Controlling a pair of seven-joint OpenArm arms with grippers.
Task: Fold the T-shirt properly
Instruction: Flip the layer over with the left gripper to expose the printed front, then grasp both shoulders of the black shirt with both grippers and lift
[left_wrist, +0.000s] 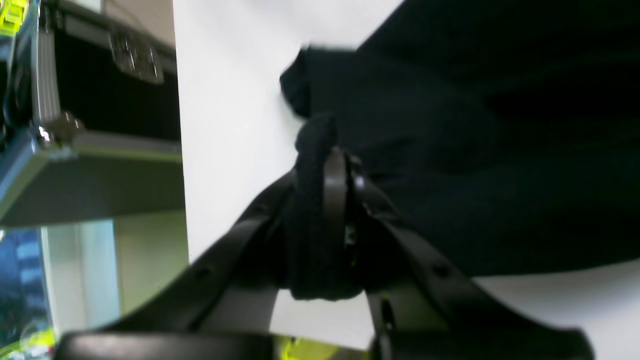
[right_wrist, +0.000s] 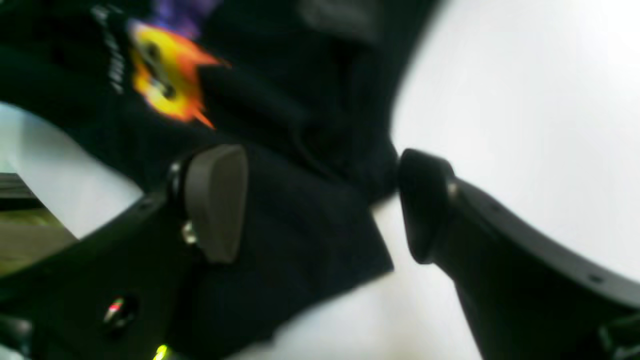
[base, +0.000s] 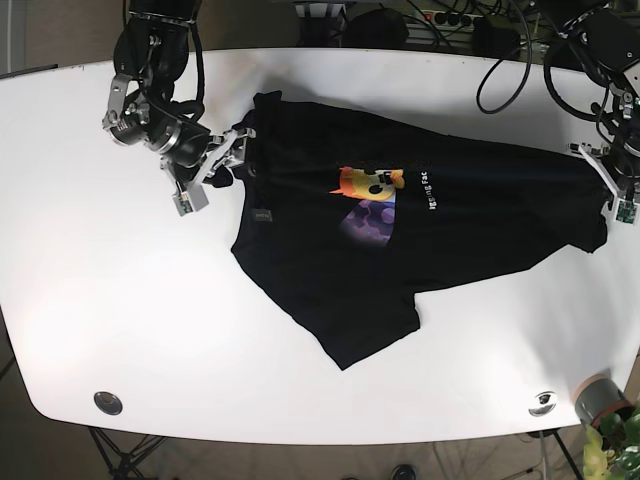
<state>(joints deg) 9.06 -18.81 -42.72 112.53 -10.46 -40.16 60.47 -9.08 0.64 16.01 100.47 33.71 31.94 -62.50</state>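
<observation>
The left hand (left_wrist: 325, 165) was clamped on a bunched fold of the black T-shirt (left_wrist: 475, 150), which spread away across the white counter (left_wrist: 230, 125). Beyond the counter's edge stood a blurred grey shelf (left_wrist: 90, 180).

Bright even overhead light; both wrist views motion-blurred, base view sharp.
</observation>
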